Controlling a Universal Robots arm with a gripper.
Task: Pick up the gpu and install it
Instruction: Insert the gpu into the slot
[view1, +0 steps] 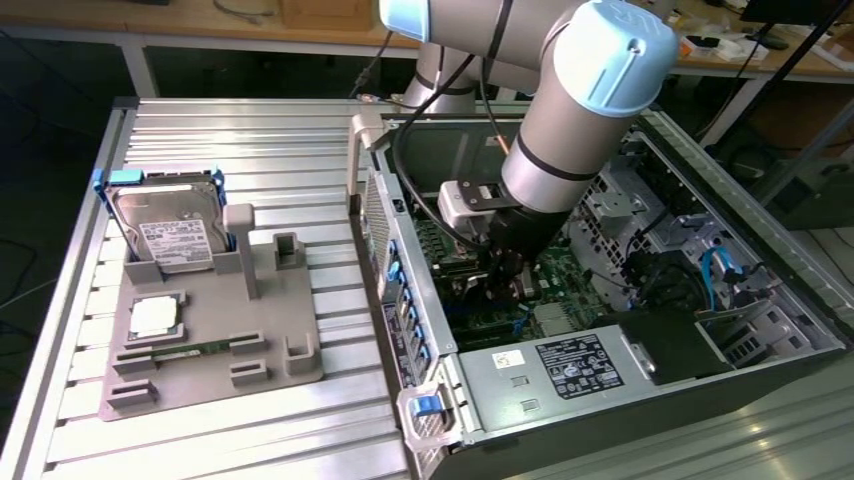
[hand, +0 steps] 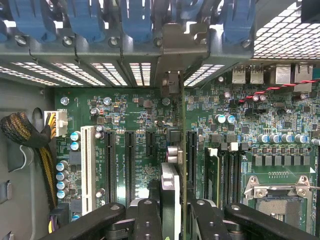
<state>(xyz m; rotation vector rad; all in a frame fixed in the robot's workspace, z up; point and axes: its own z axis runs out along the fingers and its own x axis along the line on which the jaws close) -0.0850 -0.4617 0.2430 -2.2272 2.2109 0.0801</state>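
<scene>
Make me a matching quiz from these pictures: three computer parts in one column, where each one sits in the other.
Things:
1. gpu
2. hard drive
3. memory stick

Places:
A. standing upright at the back of the grey holder
B. lying flat along the grey holder's front
C. held edge-on in the gripper, over the motherboard

Pairs: 1-C, 2-A, 3-B

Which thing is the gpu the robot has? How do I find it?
Look inside the open computer case, at the big green motherboard. In the claw, the gpu is the thin card seen edge-on, among the long black slots. Only it has a silvery metal edge and is pinched by the claw.
</scene>
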